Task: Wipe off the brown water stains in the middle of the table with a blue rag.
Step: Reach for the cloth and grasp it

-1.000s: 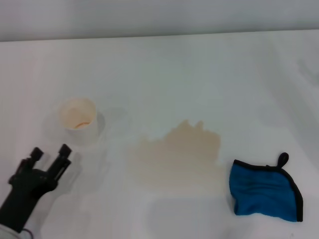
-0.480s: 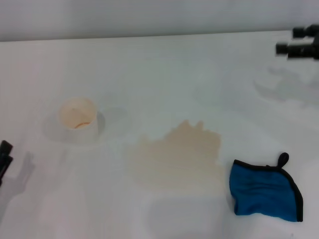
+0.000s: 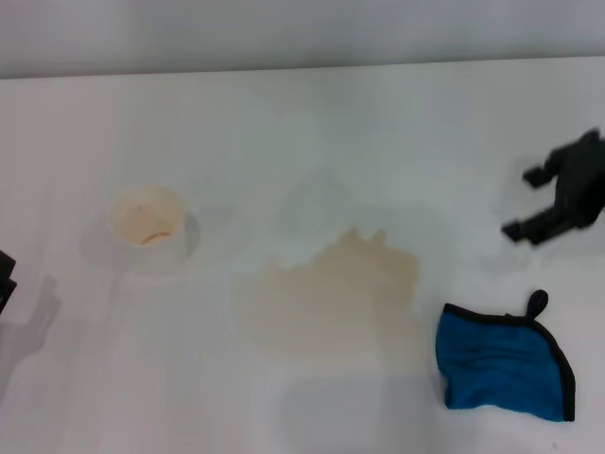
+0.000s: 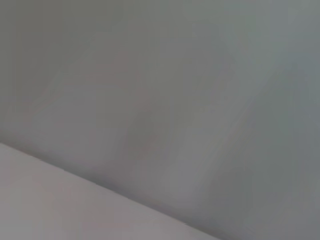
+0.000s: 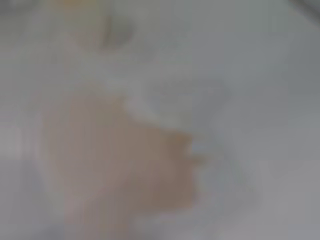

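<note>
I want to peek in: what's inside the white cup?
Inside the white cup there is a little brownish leftover at the bottom, like the brown water stains on the table. The cup's own rim hides part of the inside.

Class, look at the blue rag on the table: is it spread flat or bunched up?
Bunched up. The blue rag lies crumpled with creases across it, its black trim curving unevenly, beside the brown stain.

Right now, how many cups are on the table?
1. One white cup stands on the table at the robot's left, apart from the brown water stains. No other cup is in view.
</note>
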### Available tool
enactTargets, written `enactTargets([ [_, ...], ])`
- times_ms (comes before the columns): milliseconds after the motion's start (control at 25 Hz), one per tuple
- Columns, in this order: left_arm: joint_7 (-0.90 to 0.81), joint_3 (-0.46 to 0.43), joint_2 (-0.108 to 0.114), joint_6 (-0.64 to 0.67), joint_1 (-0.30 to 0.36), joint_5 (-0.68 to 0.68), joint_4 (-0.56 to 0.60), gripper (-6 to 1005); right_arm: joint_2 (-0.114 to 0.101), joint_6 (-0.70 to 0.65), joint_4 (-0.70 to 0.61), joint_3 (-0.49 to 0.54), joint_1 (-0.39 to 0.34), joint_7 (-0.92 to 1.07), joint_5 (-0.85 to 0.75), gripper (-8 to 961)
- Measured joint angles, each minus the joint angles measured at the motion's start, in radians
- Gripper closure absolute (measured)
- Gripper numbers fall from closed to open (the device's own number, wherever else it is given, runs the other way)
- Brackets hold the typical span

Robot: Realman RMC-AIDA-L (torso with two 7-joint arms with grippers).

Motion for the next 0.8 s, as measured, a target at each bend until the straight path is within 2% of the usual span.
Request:
enactTargets([
  [320,-0.075,0.002,0.001,-0.006,-0.006,0.003,-0.035,134,0.003,0.047,-0.208,-0.426,-0.076,0.237,-0.128,131],
  [560,-0.078,0.0,0.002,-0.007,-0.02,0.001,-0.037,134,0.003,0.069,-0.245,-0.7,-0.075,0.375,-0.197,138],
  [680,-0.078,0.0,0.003,-0.007,-0.023,0.002,-0.038,134,0.004,0.056,-0.24,-0.771,-0.07,0.406,-0.21,141],
  [800,-0.079,0.0,0.003,-0.007,-0.023,0.002,-0.039,134,0.005,0.036,-0.22,-0.793,-0.069,0.412,-0.21,161],
])
